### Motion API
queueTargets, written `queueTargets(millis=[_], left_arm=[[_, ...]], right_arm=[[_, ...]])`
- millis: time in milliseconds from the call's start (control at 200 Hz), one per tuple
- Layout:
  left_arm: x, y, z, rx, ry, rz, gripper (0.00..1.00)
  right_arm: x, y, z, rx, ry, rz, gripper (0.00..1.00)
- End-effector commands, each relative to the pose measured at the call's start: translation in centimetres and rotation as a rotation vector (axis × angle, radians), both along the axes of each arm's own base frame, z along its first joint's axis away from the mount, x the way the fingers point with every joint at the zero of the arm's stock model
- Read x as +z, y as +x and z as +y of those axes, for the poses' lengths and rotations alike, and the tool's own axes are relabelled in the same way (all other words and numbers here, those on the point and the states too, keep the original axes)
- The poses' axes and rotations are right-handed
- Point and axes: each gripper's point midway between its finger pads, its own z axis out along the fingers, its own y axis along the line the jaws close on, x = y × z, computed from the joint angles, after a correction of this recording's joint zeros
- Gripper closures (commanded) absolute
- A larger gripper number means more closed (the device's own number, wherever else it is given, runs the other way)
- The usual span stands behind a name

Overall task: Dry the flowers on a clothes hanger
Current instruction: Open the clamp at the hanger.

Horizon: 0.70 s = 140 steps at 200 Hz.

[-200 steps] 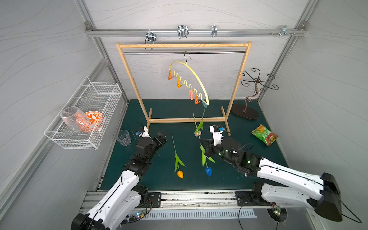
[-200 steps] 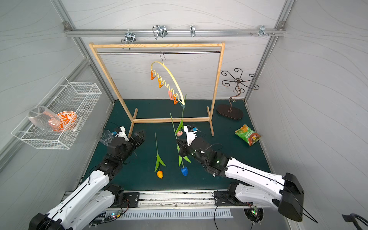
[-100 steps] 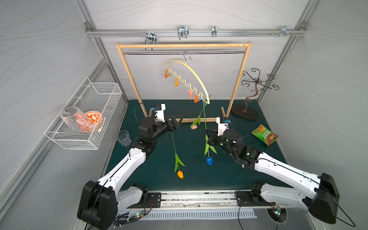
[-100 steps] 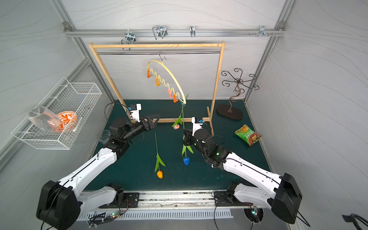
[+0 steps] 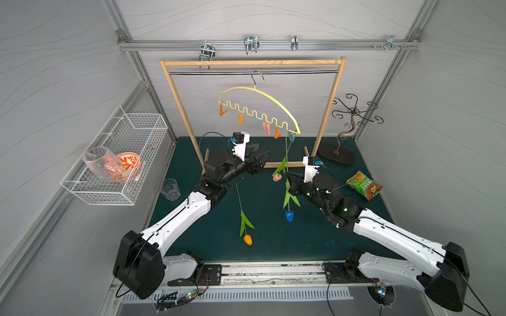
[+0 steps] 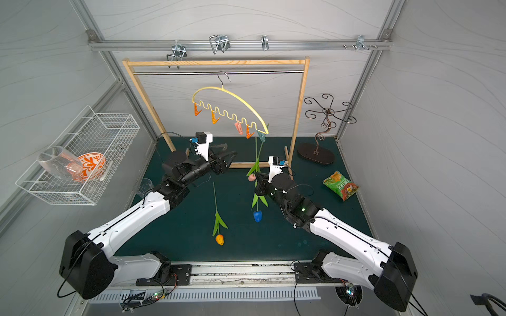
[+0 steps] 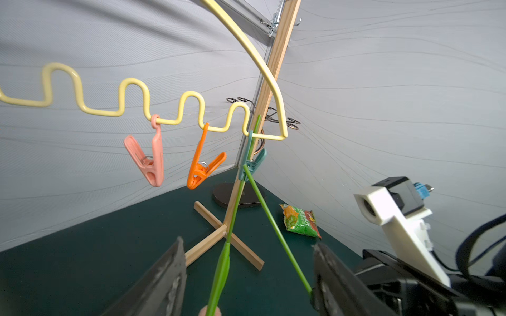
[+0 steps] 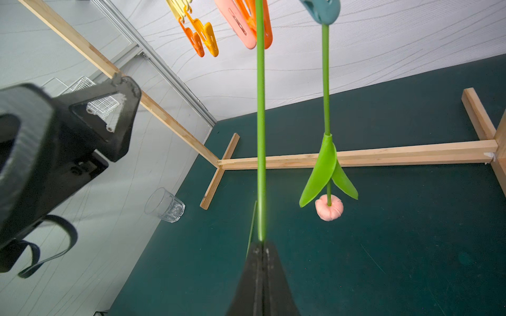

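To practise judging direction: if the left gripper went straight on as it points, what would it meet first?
Probably the pink tulip's stem, hanging between the open fingers of the left gripper; the blue tulip's stem is close beside it, depth unclear.

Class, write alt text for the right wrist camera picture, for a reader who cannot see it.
The right gripper is shut on a thin green stem. Beside it a pink tulip hangs head-down from a teal clothespin, above a dark green mat.
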Motion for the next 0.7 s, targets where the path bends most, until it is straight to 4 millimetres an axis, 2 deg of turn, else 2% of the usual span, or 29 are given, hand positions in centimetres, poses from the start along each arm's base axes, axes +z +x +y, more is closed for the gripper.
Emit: queueTargets(millis=[0,220,695], left_arm=[[3.5,0.6,-0.2,0.049,0.022,-0.172,0.27],[3.8,0.7,-2.2,0.098,0.082,-0.337,0.30],[4.0,3.3,-3.8,0.107,0.103,-0.386,0.30]], right_arm=[[0.9,0.4,-0.6,-0.024,0.007,-0.023,1.00],[0.7,0.6,-0.9,-0.037,0.020,-0.010,1.00],[-0.3,1.3,0.0,-0.023,-0.016,-0.015,1.00]])
